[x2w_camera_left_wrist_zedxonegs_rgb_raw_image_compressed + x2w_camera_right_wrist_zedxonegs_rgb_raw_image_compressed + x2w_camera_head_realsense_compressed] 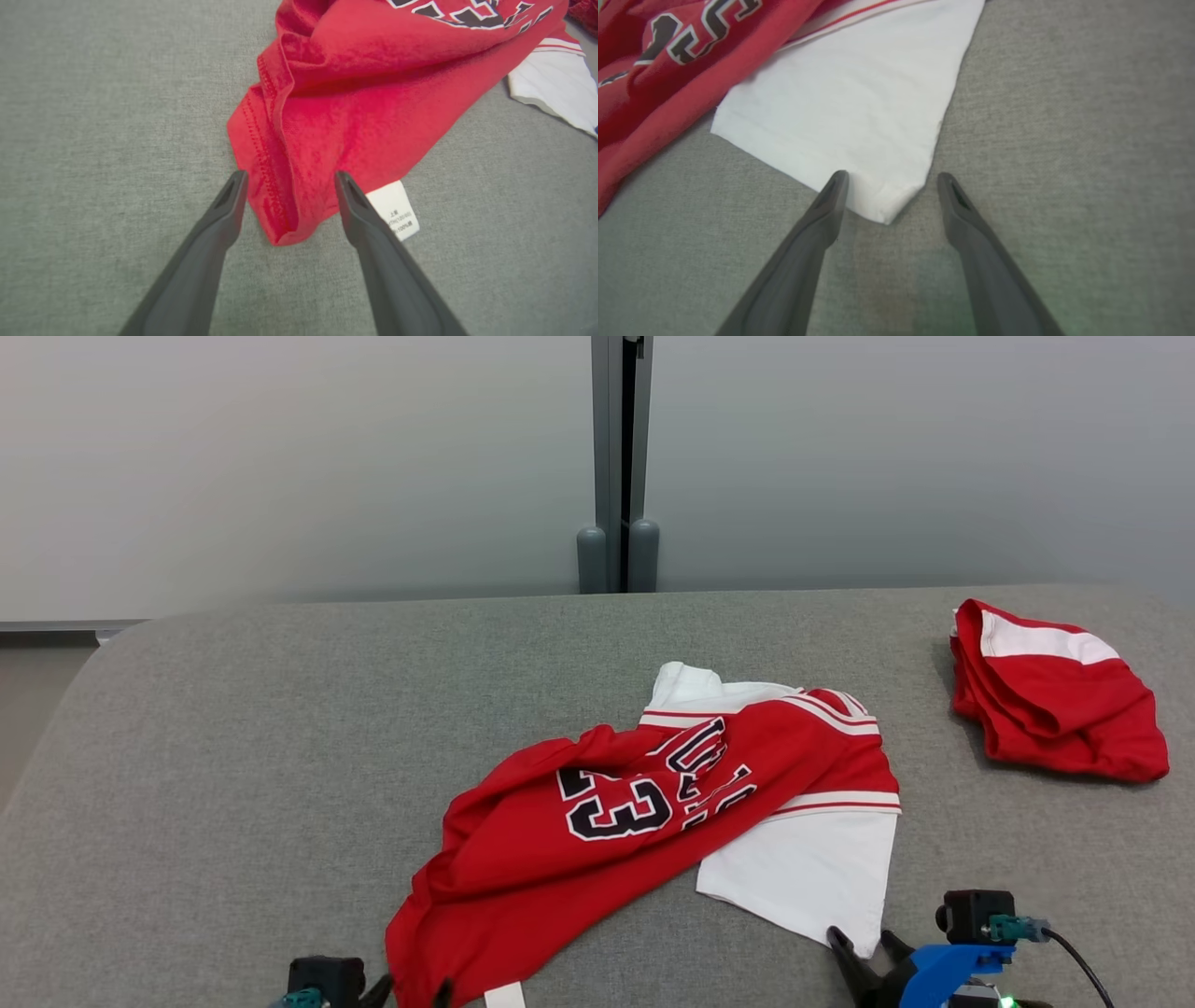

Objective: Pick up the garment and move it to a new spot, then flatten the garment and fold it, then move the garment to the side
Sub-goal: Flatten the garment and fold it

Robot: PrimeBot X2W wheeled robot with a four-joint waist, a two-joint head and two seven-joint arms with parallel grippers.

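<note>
So the crumpled red-and-white basketball jersey with the black "23" (653, 793) is lying in a heap in the middle of the grey cloth-covered table (233, 756), towards the robot's edge. It's well apart from the folded red-and-white garment (1055, 700) at the far right.

Both arms are lined up low at the near edge of the jersey. The left gripper (290, 175) has its fingers spread wide either side of the stitched red hem corner (280, 224), with the small white care label (395, 210) just beside its right-hand finger. The right gripper (892, 175) is spread the same way around the pointed white corner (887, 205). Neither is holding anything yet.

Looks to me like the pick-up grab is next. If I were driving, I'd push each one a bit further in past the seam before closing, so it bites real cloth and not just the tip. I'd also keep the label out of the left pinch and lift both sides together so the jersey hangs open instead of bunching.
</note>
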